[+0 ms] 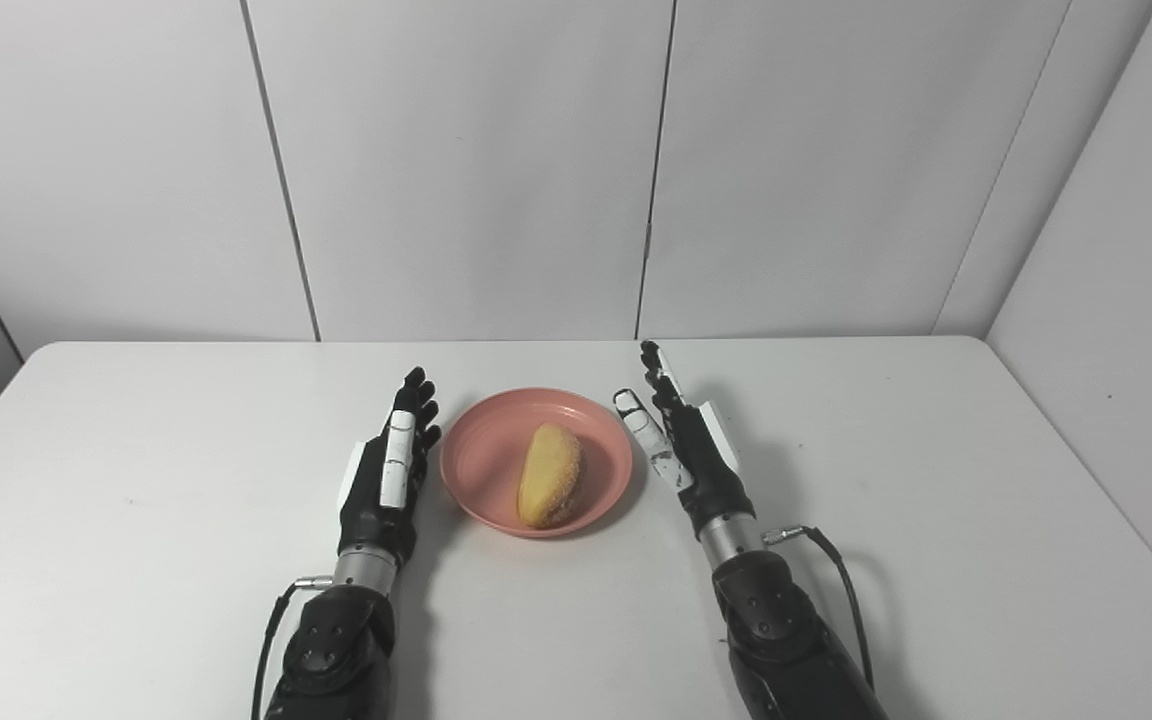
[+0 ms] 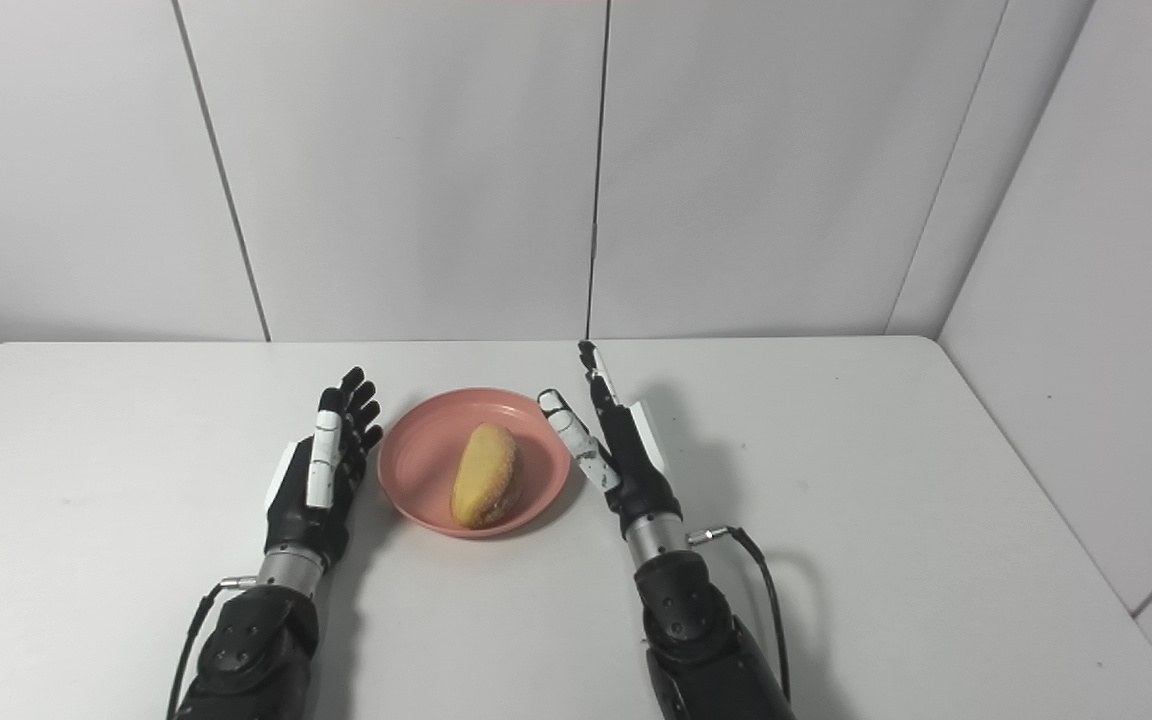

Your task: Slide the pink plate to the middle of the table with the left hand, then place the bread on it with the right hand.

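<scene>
So from where I'm sitting, my left hand [image 1: 388, 470] is parked just left of the pink plate [image 1: 481, 465], fingers straight and apart, holding nothing, close to the rim but I can't tell if it's actually touching. The plate sits about mid-table [image 1: 136, 500] between both hands, and the bread [image 1: 549, 475] is already lying in it, long axis running roughly away from me with a slight tilt. My right hand [image 1: 688, 450] is just off the plate's right rim, fingers spread and empty too, about as near as the left, so I'd judge there's nothing left but pulling both hands clear.
</scene>
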{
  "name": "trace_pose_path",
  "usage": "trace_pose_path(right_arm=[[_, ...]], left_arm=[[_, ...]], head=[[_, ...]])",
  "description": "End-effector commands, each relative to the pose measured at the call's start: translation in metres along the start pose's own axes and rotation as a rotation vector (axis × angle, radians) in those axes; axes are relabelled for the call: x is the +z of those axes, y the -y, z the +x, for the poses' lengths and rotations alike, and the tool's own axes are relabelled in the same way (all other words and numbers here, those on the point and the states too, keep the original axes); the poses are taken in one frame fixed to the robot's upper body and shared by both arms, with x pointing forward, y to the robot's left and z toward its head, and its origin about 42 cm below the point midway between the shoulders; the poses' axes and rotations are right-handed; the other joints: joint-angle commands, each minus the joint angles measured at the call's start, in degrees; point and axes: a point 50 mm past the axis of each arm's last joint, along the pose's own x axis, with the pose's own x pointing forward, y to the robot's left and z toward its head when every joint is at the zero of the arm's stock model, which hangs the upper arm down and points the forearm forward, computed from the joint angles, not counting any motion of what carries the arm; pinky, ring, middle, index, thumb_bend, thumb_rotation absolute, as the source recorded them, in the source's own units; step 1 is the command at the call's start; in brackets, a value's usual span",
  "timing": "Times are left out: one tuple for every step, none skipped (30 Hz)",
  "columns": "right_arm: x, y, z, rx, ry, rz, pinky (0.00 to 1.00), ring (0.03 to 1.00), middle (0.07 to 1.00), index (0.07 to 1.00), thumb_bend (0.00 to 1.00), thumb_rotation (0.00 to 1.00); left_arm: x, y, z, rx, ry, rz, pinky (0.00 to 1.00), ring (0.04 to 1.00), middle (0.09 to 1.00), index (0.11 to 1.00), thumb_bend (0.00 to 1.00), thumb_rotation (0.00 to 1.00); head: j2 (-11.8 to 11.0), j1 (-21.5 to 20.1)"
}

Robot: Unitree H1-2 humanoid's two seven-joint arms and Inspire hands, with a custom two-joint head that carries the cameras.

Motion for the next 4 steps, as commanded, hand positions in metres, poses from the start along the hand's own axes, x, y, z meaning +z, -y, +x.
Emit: trace_pose_path(right_arm=[[0.0135,0.0022,0.0098,-0.024,0.032,0.026,1.0,1.0,1.0,1.0,0.63,1.0],[0.0135,0.0021,0.0097,-0.029,0.03,0.033,1.0,1.0,1.0,1.0,0.63,1.0],[0.0135,0.0021,0.0097,-0.033,0.029,0.037,1.0,1.0,1.0,1.0,0.64,1.0],[0.0136,0.0022,0.0094,-0.04,0.028,0.041,1.0,1.0,1.0,1.0,0.64,1.0]], left_arm=[[0.0211,0.0049,0.0124,-0.016,0.073,0.003,0.99,0.992,0.992,0.975,0.77,1.0],[0.0212,0.0052,0.0123,-0.016,0.074,0.003,0.98,0.992,0.992,0.974,0.77,1.0],[0.0213,0.0054,0.0123,-0.016,0.075,0.003,0.99,0.992,0.992,0.975,0.77,1.0],[0.0212,0.0056,0.0123,-0.016,0.075,0.003,0.99,0.993,0.992,0.976,0.77,1.0]], head=[[0.0,0.03],[-0.06,-0.03],[-0.06,-0.03],[0.01,-0.04]])
